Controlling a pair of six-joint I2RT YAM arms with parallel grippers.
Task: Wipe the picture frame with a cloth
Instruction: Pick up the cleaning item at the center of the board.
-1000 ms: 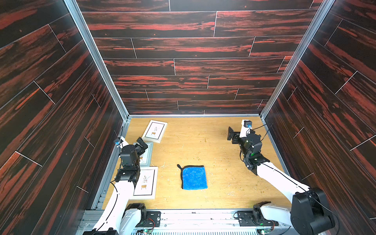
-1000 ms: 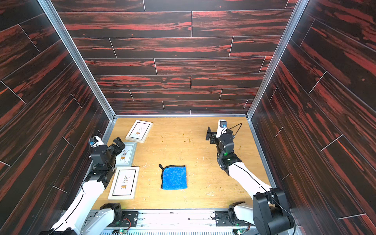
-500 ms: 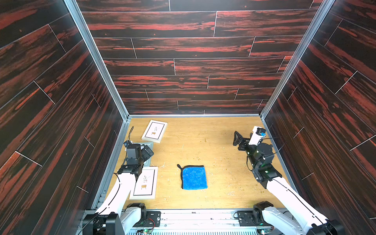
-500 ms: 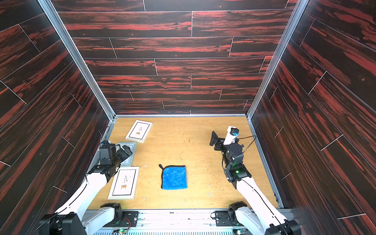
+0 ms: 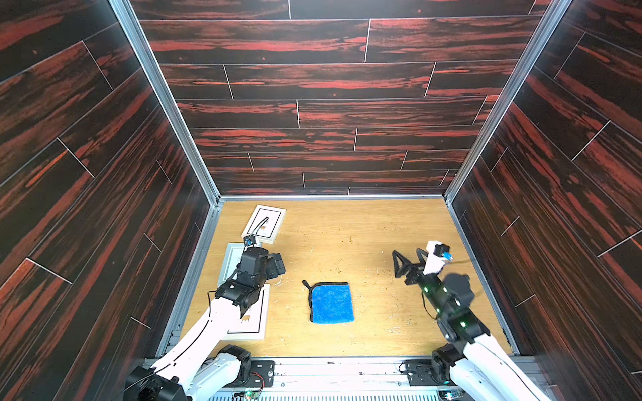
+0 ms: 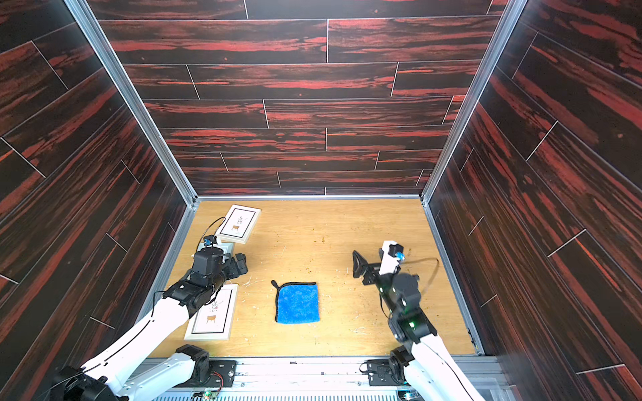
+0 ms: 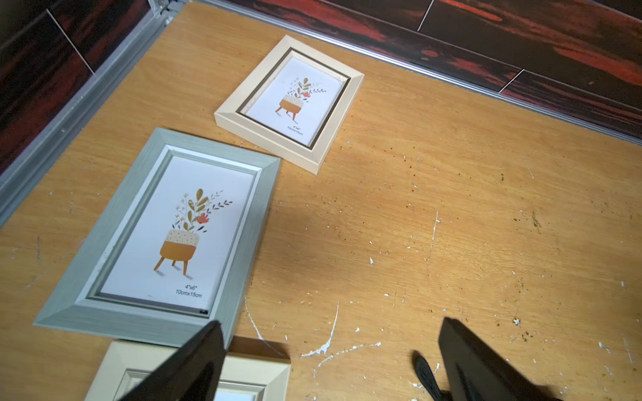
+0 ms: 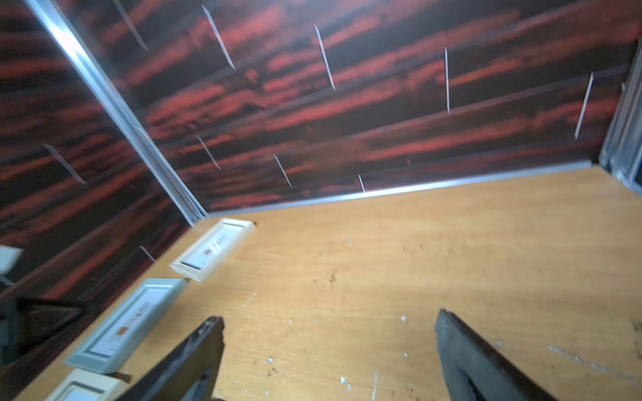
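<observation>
The left arm's white forearm rises from the near rail along the left side of the wooden table (image 5: 364, 236) and passes over the near cream frame (image 5: 257, 319), hiding part of it. Its black wrist bends so that the left gripper (image 5: 276, 265) points toward the middle of the table, just beside the grey frame (image 5: 229, 260). In the left wrist view its two dark fingers stand wide apart with mostly bare wood between them, and it holds nothing.

The right arm comes up from the near right corner and runs along the right wall. The right gripper (image 5: 408, 257) is raised above the table and turned toward the left side. Its fingers are also spread wide and empty. The right wrist view is blurred.

The cloth (image 5: 331, 303) lies flat and square on the near middle of the table, between the two arms and touched by neither. It is bright blue with black edging, and its small loop is at the far left corner. It lies apart from all three frames.

The far cream frame (image 7: 288, 104) lies near the back left corner. The paper insert in the grey frame shows a potted plant and reads 4"x6" and 10cmx15cm. The far cream frame's insert carries the same picture and lines, smaller.
</observation>
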